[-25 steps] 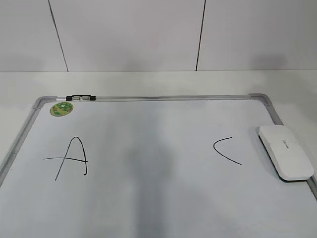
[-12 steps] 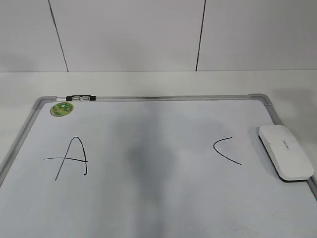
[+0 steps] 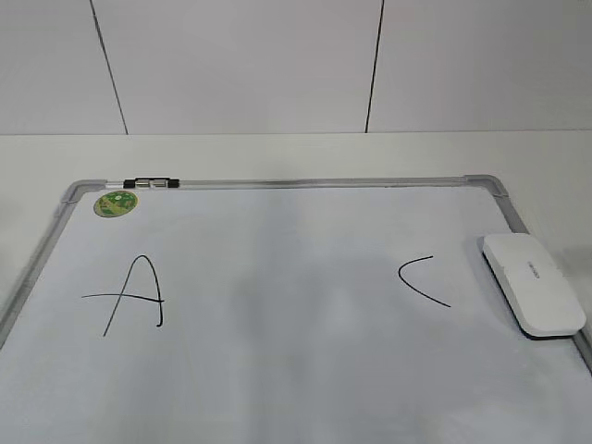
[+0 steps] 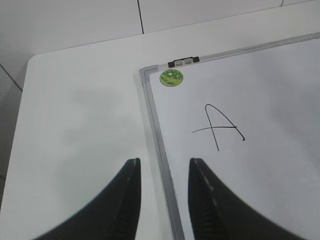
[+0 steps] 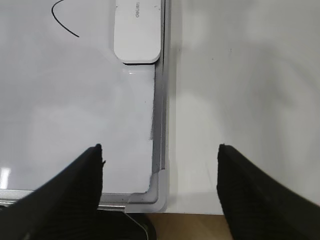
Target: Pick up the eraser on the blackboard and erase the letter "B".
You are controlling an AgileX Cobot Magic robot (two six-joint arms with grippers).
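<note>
The whiteboard (image 3: pixel 277 370) is lying flat on a white table (image 3: pixel 277 153), its silver-grey frame visible along the far and side edges. The eraser (image 3: pixel 533 283) is resting on the board at its right edge, touching or overlapping the frame there, with its dark underside facing down. A black letter "A" (image 3: pixel 134 294) is showing on the left part of the board, and a curved black stroke (image 3: pixel 424 279) is showing just left of the eraser. No letter "B" is showing between them. A round green sticker (image 3: pixel 116 203) is sitting near the far left corner, just below a small black clip (image 3: pixel 150 183) on the frame.

The left gripper (image 4: pixel 164 172) is hovering over the board's left frame edge, its fingers spread apart and holding nothing. The right gripper (image 5: pixel 160 157) is hovering above the board's near right corner, its fingers spread wide and holding nothing. The eraser is lying well apart from it, farther along the same edge.
</note>
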